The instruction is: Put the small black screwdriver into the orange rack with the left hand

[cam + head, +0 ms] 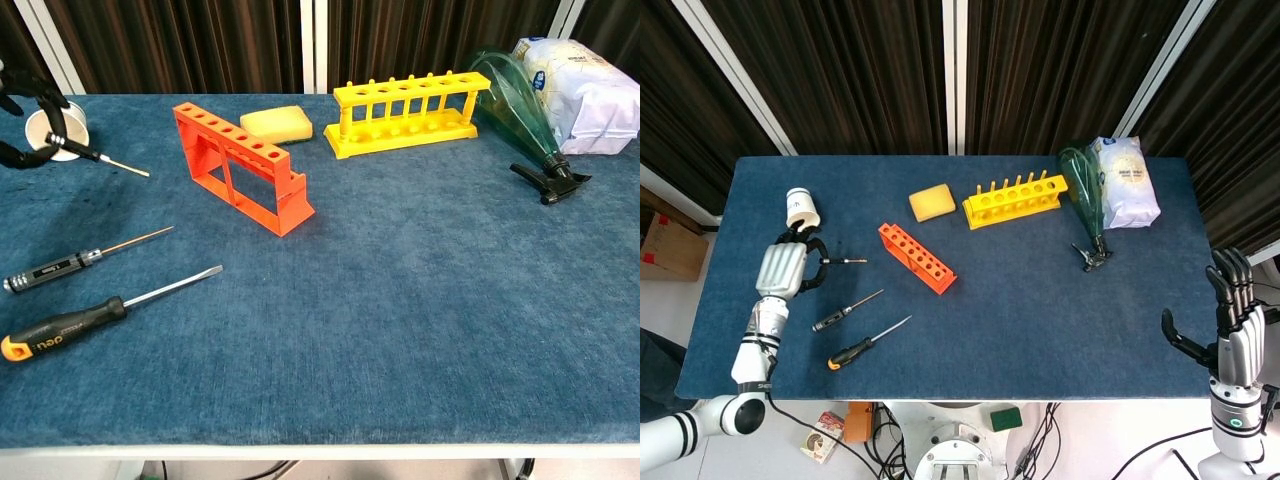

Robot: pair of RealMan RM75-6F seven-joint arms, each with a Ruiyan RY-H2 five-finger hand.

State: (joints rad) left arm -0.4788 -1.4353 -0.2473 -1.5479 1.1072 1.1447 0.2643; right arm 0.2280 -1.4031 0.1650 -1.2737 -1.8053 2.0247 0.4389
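My left hand point(785, 266) holds the small black screwdriver point(841, 261) in its fingertips, lifted off the table at the left. In the chest view the left hand point(28, 112) is at the upper left edge, and the screwdriver point(108, 160) slants down to the right with its tip free. The orange rack point(917, 258) lies to the right of the tip, a clear gap away, its row of holes facing up; the chest view shows the rack point(240, 165) standing upright. My right hand point(1237, 332) hangs open beyond the table's right front corner.
Two more screwdrivers lie on the blue table: a thin dark one point(845, 311) and a larger black one with an orange end point(868, 343). A white cup point(801, 208) sits behind the left hand. A yellow sponge point(932, 202), yellow rack point(1015, 200), green spray bottle point(1086, 207) and white bag point(1124, 181) line the back.
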